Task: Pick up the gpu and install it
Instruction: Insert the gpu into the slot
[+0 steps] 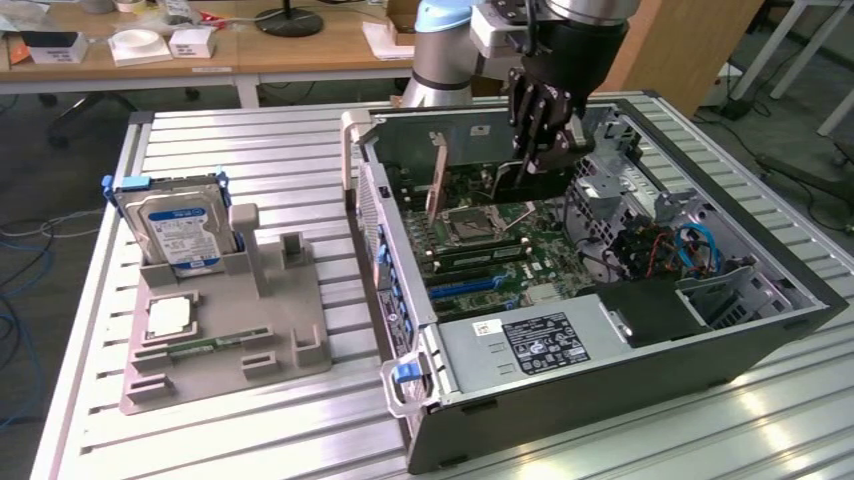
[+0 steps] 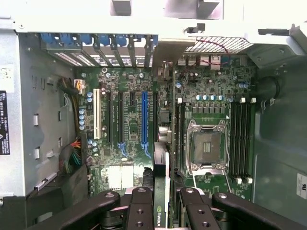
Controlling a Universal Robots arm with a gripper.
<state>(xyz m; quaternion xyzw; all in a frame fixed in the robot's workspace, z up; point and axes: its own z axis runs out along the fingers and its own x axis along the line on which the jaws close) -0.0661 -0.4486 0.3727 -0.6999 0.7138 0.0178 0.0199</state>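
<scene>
My gripper hangs inside the open computer case, shut on the gpu, whose dark cooler block shows just below the black fingers. In the wrist view the gpu is seen thin and edge-on, running from between my fingers out to its silver end bracket near the blue slot clips. It hovers above the motherboard, between the blue expansion slot and the processor socket. I cannot tell whether its lower edge touches a slot.
A blue-labelled hard drive stands in a grey fixture at the exterior view's left, with a chip and a narrow memory stick on it. The power supply and cables crowd the case's near end.
</scene>
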